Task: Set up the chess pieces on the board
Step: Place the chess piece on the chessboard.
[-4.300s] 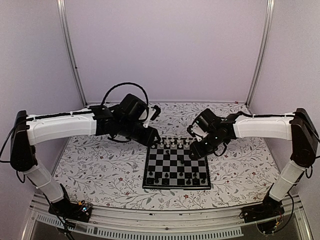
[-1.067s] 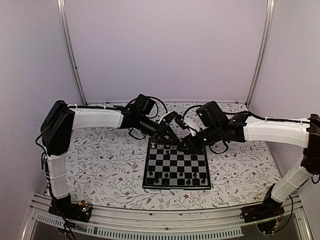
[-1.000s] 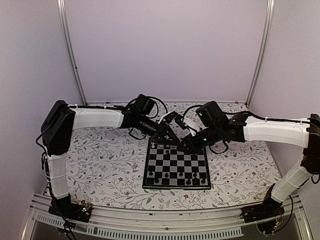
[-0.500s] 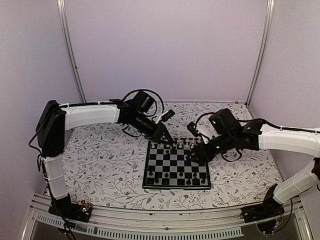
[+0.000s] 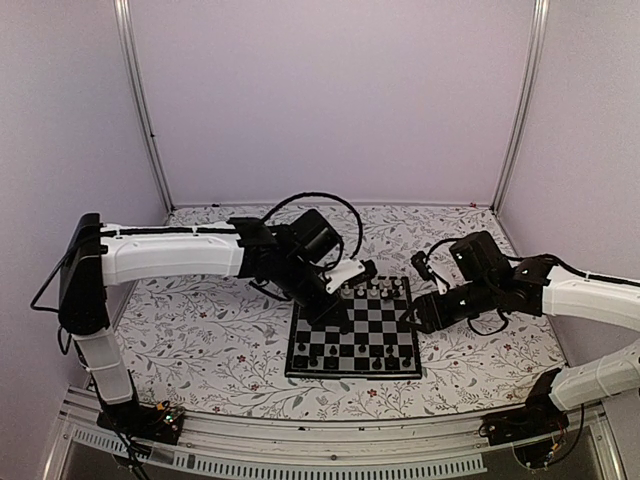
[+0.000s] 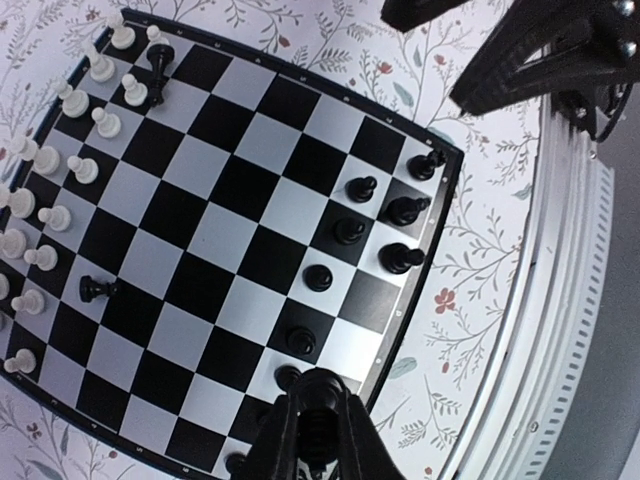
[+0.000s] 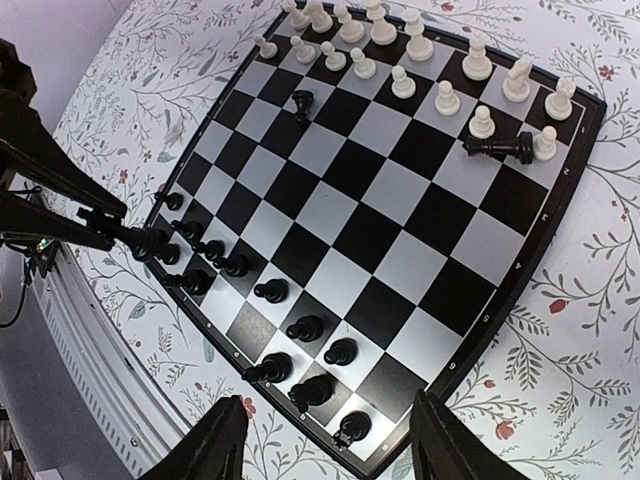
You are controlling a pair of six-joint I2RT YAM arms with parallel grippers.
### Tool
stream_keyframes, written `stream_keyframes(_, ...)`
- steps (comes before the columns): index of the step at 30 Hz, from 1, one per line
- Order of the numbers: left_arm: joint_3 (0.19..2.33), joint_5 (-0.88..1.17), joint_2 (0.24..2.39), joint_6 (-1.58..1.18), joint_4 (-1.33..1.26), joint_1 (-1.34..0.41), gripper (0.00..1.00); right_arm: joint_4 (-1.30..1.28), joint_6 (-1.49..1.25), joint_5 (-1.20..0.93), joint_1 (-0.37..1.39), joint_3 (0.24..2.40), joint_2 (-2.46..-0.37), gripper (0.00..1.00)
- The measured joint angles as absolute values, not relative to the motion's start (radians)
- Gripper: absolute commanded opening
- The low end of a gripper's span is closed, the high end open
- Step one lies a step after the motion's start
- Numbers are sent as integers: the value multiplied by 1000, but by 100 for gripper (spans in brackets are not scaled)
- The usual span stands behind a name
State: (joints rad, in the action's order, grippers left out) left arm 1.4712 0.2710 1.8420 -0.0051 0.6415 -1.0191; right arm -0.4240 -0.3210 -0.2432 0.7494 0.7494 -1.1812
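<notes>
Black piece in left gripper

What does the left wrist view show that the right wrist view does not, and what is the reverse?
Only the left wrist view: the left gripper from directly behind, fingers pressed together. Only the right wrist view: the right gripper from directly behind, open; the small black piece that the left gripper seems to hold at its tip; plainly, a fallen black piece lying among the white pawns. Both: the board, white pieces along one edge, black pieces along the opposite edge, two stray black pieces near the white rows.
</notes>
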Motion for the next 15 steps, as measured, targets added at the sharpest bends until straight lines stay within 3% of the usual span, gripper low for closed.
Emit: stream_keyframes(15,1420,104,1896,54,639,-1178,15,-423,-322,-246,749,743,-1198,59)
